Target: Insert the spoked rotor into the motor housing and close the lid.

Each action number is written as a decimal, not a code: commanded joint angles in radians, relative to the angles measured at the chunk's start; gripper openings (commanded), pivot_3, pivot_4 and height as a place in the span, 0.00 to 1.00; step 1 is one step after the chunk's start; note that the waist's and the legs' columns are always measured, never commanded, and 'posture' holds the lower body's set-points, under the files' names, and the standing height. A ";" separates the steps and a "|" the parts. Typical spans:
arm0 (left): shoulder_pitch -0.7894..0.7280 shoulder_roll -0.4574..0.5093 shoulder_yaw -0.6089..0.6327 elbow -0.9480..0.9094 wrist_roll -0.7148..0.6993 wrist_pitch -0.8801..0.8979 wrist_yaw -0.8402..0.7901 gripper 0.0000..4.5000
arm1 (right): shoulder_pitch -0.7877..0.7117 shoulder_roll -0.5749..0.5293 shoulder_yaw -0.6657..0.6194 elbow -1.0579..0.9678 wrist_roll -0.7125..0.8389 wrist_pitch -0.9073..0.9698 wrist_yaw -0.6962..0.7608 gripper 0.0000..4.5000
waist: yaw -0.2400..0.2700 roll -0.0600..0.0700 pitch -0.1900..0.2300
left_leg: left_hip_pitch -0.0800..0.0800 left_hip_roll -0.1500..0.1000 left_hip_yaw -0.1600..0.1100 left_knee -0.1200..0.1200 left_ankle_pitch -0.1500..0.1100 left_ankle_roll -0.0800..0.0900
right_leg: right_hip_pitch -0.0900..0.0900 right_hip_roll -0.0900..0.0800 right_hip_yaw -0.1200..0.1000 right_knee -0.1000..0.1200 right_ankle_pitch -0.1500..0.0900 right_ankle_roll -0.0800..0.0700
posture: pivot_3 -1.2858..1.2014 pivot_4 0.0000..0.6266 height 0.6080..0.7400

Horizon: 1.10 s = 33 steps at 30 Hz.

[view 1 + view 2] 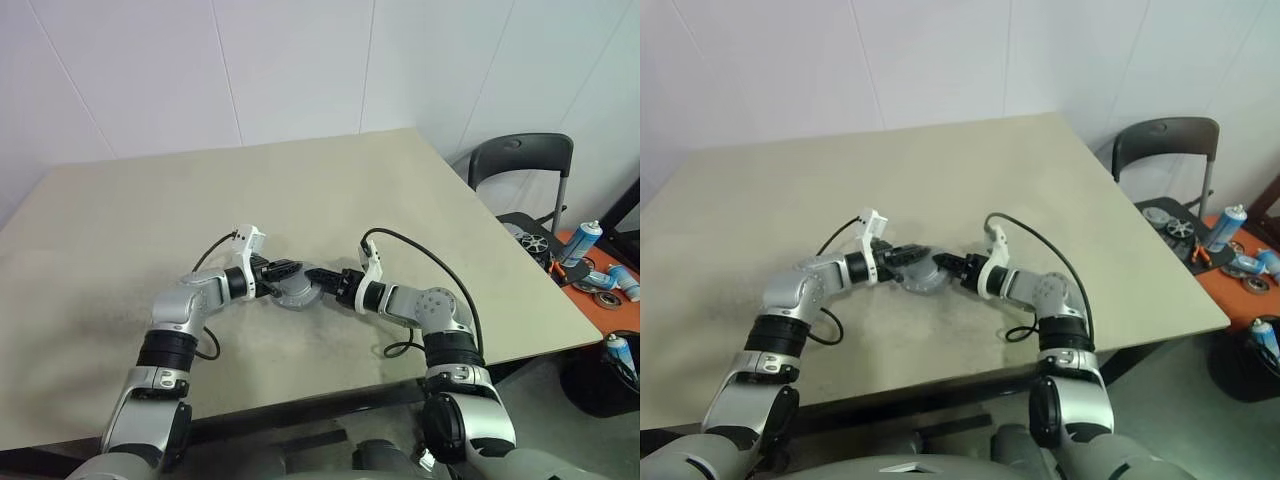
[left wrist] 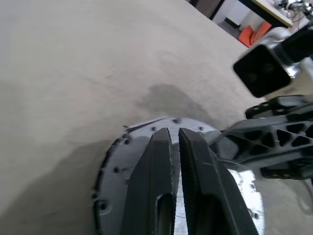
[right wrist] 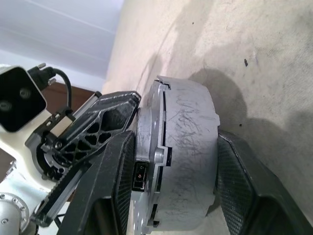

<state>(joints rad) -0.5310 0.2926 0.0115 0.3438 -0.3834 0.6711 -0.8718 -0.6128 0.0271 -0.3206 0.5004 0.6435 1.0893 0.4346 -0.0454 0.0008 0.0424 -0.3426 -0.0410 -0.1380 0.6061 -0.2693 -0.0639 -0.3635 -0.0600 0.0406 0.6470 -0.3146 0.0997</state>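
Note:
A round grey metal unit (image 1: 295, 292) is held by my right gripper over the table's near middle. In the right wrist view it is a smooth, scratched cap, the lid (image 3: 188, 127), seated against a flat plate with screw holes, the motor housing (image 2: 115, 161). My right gripper (image 3: 176, 139) is shut across the unit, one finger on the plate and the other on the lid. My left gripper (image 2: 173, 131) comes from the other side and is shut over the housing's flat face. The spoked rotor is hidden.
The beige table (image 1: 300, 190) stretches wide behind and to both sides of the grippers. Past its right edge stands a dark chair (image 1: 520, 160) with round metal parts on the seat. An orange surface (image 1: 600, 285) beside it holds spray cans and more parts.

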 commanded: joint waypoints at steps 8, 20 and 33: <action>0.036 -0.002 -0.046 -0.029 -0.001 0.052 -0.007 0.07 | -0.014 0.051 -0.010 0.085 -0.012 -0.042 -0.073 0.44 | -0.020 0.000 0.000 | 0.002 0.002 0.000 0.000 0.000 0.000 | 0.000 0.004 0.001 0.001 0.000 -0.001 | 0.52 0.00 1.00; -0.060 0.004 0.123 -0.133 -0.146 0.128 0.043 0.07 | -0.017 0.046 -0.011 0.094 -0.013 -0.049 -0.093 0.44 | -0.024 0.000 0.001 | 0.001 0.002 0.000 0.001 0.000 0.000 | 0.000 0.003 0.002 0.001 0.000 0.000 | 0.52 0.00 1.00; -0.055 0.141 0.407 -0.325 -0.404 0.289 0.223 0.07 | -0.007 0.047 -0.026 0.103 0.007 -0.050 -0.107 0.43 | -0.027 -0.001 0.001 | -0.012 0.002 -0.001 0.006 0.000 -0.001 | -0.013 0.004 0.004 0.005 0.002 -0.001 | 0.52 0.00 1.00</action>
<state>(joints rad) -0.5902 0.4137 0.3933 0.0620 -0.7673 0.9554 -0.6623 -0.6339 0.0695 -0.3602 0.5714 0.6843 1.0350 0.3882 -0.0723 0.0002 0.0433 -0.3541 -0.0388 -0.1386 0.6117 -0.2689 -0.0645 -0.3761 -0.0560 0.0443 0.6520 -0.3124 0.0990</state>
